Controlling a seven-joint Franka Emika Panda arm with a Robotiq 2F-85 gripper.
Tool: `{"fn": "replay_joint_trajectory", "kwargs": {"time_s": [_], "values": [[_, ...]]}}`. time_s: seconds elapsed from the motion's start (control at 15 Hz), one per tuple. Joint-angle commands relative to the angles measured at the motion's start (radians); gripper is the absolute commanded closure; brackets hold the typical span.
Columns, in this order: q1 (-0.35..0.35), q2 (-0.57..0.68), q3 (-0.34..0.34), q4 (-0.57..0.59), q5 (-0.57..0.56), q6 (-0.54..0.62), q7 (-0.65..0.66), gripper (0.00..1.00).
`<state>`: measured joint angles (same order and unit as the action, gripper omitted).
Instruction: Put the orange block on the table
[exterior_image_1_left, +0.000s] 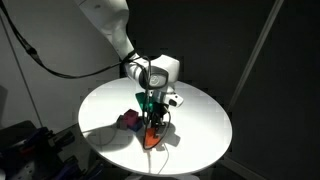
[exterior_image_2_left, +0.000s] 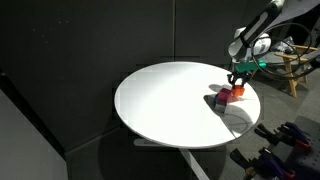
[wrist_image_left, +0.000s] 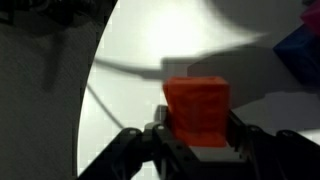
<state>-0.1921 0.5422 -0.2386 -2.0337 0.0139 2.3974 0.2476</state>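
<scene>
The orange block (wrist_image_left: 197, 108) sits between my gripper's (wrist_image_left: 197, 135) two black fingers in the wrist view, and the fingers are closed against its sides. In an exterior view the gripper (exterior_image_1_left: 152, 122) points down over the round white table (exterior_image_1_left: 200, 115), with the orange block (exterior_image_1_left: 150, 137) at its tips close to the tabletop. I cannot tell if the block touches the surface. In an exterior view the gripper (exterior_image_2_left: 238, 82) holds the block (exterior_image_2_left: 240, 90) near the table's (exterior_image_2_left: 170, 100) far edge.
A magenta block (exterior_image_1_left: 128, 122) lies on top of other blocks right beside the gripper; it also shows in an exterior view (exterior_image_2_left: 226, 97). A blue block (wrist_image_left: 302, 50) is at the wrist view's upper right. A thin cable's shadow crosses the tabletop. The table edge is close by.
</scene>
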Motion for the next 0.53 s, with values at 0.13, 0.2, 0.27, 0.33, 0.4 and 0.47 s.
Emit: {"fn": "replay_joint_trajectory", "kwargs": {"time_s": [0.13, 0.2, 0.27, 0.33, 0.4, 0.47], "values": [[-0.004, 0.002, -0.005, 0.014, 0.011, -0.002, 0.008, 0.72], [-0.004, 0.002, -0.005, 0.014, 0.008, -0.002, 0.004, 0.72], [-0.004, 0.002, -0.005, 0.014, 0.007, -0.006, -0.001, 0.22], [-0.003, 0.002, -0.005, 0.013, 0.004, -0.005, -0.001, 0.21], [-0.002, 0.002, -0.006, 0.012, 0.003, -0.004, 0.000, 0.15], [-0.001, 0.001, -0.007, 0.011, 0.001, -0.005, 0.000, 0.07]]}}
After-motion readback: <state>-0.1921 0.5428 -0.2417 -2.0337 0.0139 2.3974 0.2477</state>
